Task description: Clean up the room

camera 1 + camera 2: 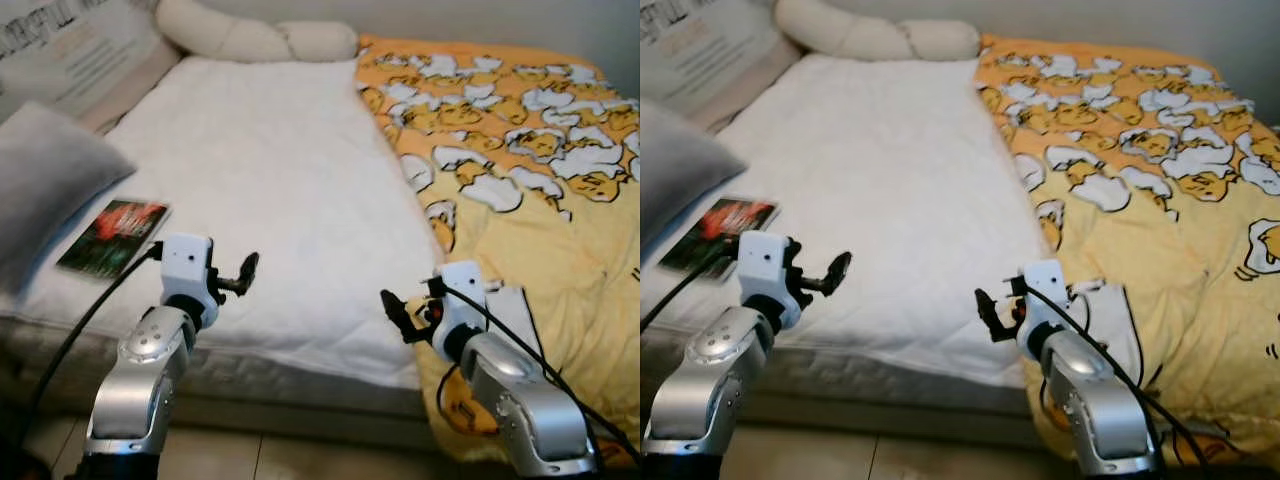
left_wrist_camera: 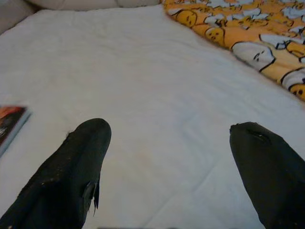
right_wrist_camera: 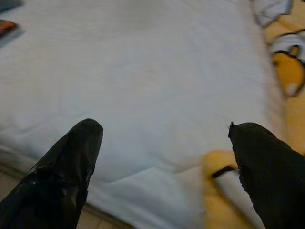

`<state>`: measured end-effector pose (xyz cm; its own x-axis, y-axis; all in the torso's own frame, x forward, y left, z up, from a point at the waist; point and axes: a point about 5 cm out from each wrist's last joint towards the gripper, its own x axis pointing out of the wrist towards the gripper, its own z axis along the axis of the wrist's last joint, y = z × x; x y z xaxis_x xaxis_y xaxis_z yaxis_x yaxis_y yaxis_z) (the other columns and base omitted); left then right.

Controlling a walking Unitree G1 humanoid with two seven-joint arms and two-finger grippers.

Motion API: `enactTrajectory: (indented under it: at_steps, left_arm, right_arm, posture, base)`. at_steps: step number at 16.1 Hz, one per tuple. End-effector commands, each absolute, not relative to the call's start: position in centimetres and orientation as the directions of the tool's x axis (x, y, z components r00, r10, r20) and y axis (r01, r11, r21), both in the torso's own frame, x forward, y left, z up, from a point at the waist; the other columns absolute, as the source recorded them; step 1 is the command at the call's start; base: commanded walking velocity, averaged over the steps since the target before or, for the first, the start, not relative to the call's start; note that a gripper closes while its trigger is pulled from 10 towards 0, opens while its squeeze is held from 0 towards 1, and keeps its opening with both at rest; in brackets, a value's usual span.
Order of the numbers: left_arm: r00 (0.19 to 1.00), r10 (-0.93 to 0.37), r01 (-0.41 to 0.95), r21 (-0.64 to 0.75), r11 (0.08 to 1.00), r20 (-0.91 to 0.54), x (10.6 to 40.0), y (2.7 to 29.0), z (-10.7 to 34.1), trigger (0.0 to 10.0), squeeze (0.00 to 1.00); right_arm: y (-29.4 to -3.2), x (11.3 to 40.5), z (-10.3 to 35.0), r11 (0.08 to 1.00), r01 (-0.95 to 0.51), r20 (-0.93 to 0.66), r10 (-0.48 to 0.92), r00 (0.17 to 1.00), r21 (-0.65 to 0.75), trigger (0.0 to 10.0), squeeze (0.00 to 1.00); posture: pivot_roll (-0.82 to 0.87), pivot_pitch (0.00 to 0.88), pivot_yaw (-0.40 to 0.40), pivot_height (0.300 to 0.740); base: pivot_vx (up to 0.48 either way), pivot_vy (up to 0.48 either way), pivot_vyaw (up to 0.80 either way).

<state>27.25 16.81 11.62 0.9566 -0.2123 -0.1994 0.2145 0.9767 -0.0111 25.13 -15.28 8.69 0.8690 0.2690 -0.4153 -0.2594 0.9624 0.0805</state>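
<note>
At the far left a grey pillow lies on the bed edge, partly over the white mattress cover. Just beside it, near the front-left corner of the bed, lies a book w/ a dark cover showing red and green; it is flat on the white cover and nothing touches it. Behind, at the head of the bed, there is a light pillow w/ printed text and a long cream bolster.

The left gripper hangs above the front edge of the mattress, to the right of the book and apart from it. In the left wrist view its two black fingers stand wide apart, w/ only white cover between them; a corner of the book is seen at the frame edge.

The right gripper is near the front edge too, abt where the white cover meets the yellow blanket. Its fingers are also spread apart and hold nothing.

The yellow blanket, printed w/ white and yellow cartoon eggs, covers the right side of the bed and falls over the front edge. Below is a light tiled floor.
</note>
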Motion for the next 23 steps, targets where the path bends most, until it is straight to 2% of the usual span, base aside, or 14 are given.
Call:
enactTrajectory:
  at_steps: [1, 6, 7, 8, 9, 10, 11, 13, 15, 16, 18, 19, 23]
  left_arm:
    - [0.953, -0.235, 0.238, -0.007, 0.971, -0.193, 27.4, 16.3, 11.9, 10.0, 1.0]
    - [0.949, -0.249, 0.251, -0.012, 0.968, -0.196, 27.3, 16.3, 11.9, 10.0, 0.99]
    - [0.939, -0.273, 0.275, -0.019, 0.961, -0.21, 27.1, 16.3, 11.7, 10.0, 0.49]
    - [0.935, -0.282, 0.284, -0.021, 0.959, -0.214, 27.0, 16.2, 11.7, 10.0, 0.49]
    - [0.926, -0.305, 0.307, -0.024, 0.951, -0.222, 26.9, 16.2, 11.6, 10.0, 0.4]
    - [0.915, -0.325, 0.33, -0.022, 0.944, -0.239, 26.8, 16.2, 11.5, 10.0, 0.42]
    - [0.885, -0.384, 0.388, -0.039, 0.921, -0.262, 26.6, 16.2, 11.4, 10.0, 1.0]
    - [0.867, -0.415, 0.421, -0.039, 0.906, -0.277, 26.5, 16.2, 11.4, 10.0, 1.0]
    - [0.78, -0.534, 0.554, -0.037, 0.832, -0.327, 26.2, 15.9, 11.5, 10.0, 1.0]
    - [0.763, -0.552, 0.574, -0.039, 0.818, -0.337, 26.2, 15.9, 11.5, 10.0, 1.0]
    - [0.68, -0.625, 0.655, -0.065, 0.753, -0.384, 25.8, 15.7, 11.5, 10.0, 1.0]
    - [0.664, -0.638, 0.67, -0.07, 0.739, -0.39, 25.8, 15.6, 11.5, 10.0, 1.0]
    - [0.591, -0.694, 0.724, -0.108, 0.681, -0.411, 25.9, 14.8, 12.0, 10.0, 1.0]
  right_arm:
    - [-15.5, 25.3, 8.6, 0.966, -0.243, -0.432, 0.255, 0.865, 0.084, 10.0, 0.0]
    - [-15.8, 25.2, 8.5, 0.973, -0.217, -0.436, 0.228, 0.87, 0.075, 10.0, 0.0]
    - [-16.0, 25.0, 8.2, 0.976, -0.212, -0.479, 0.209, 0.853, 0.049, 10.0, 0.0]
    - [-16.1, 25.0, 8.0, 0.977, -0.209, -0.499, 0.2, 0.843, 0.037, 10.0, 0.0]
    - [-16.5, 24.7, 7.5, 0.982, -0.18, -0.537, 0.18, 0.824, 0.052, 10.0, 1.0]
    - [-16.9, 24.7, 7.2, 0.987, -0.148, -0.566, 0.157, 0.809, 0.062, 10.0, 1.0]
    - [-17.3, 24.9, 7.0, 0.99, -0.138, -0.597, 0.135, 0.79, 0.042, 10.0, 1.0]
    - [-17.6, 25.1, 6.9, 0.988, -0.148, -0.616, 0.138, 0.776, 0.035, 10.0, 1.0]
    - [-18.4, 25.6, 6.8, 0.982, -0.189, -0.681, 0.147, 0.718, 0.014, 10.0, 1.0]
    - [-18.5, 25.7, 6.9, 0.979, -0.202, -0.689, 0.158, 0.707, 0.017, 10.0, 1.0]
    - [-18.6, 25.7, 7.0, 0.944, -0.327, -0.744, 0.248, 0.621, 0.042, 10.0, 1.0]
    - [-18.6, 25.8, 6.9, 0.933, -0.359, -0.756, 0.265, 0.599, 0.043, 10.0, 1.0]
    - [-19.3, 27.2, 6.0, 0.876, -0.482, -0.833, 0.265, 0.485, -0.002, 10.0, 1.0]
  posture:
    - [-0.02, 0.0, 0.021, 0.74]
    - [-0.03, 0.0, 0.023, 0.74]
    - [-0.03, 0.0, 0.021, 0.74]
    - [-0.03, 0.0, 0.021, 0.74]
    - [-0.03, 0.0, 0.017, 0.74]
    - [-0.03, 0.0, 0.019, 0.74]
    - [-0.03, 0.0, 0.021, 0.74]
    - [-0.03, 0.0, 0.018, 0.74]
    - [-0.02, 0.0, 0.013, 0.74]
    - [-0.02, 0.0, 0.013, 0.74]
    - [-0.03, 0.0, 0.023, 0.74]
    - [-0.03, 0.0, 0.027, 0.74]
    - [-0.04, 0.0, 0.03, 0.74]
  base:
    - [0.42, 0.0, 0.0]
    - [0.396, 0.0, -0.61]
    - [0.0, 0.0, 0.0]
    - [0.0, 0.0, 0.0]
    - [0.0, 0.0, 0.0]
    - [0.0, 0.0, 0.0]
    - [0.0, 0.0, 0.0]
    - [0.0, 0.0, 0.0]
    - [0.0, 0.0, 0.0]
    - [0.0, 0.0, 0.0]
    - [0.0, 0.0, 0.0]
    - [0.0, 0.0, 0.0]
    - [0.0, 0.0, 0.0]
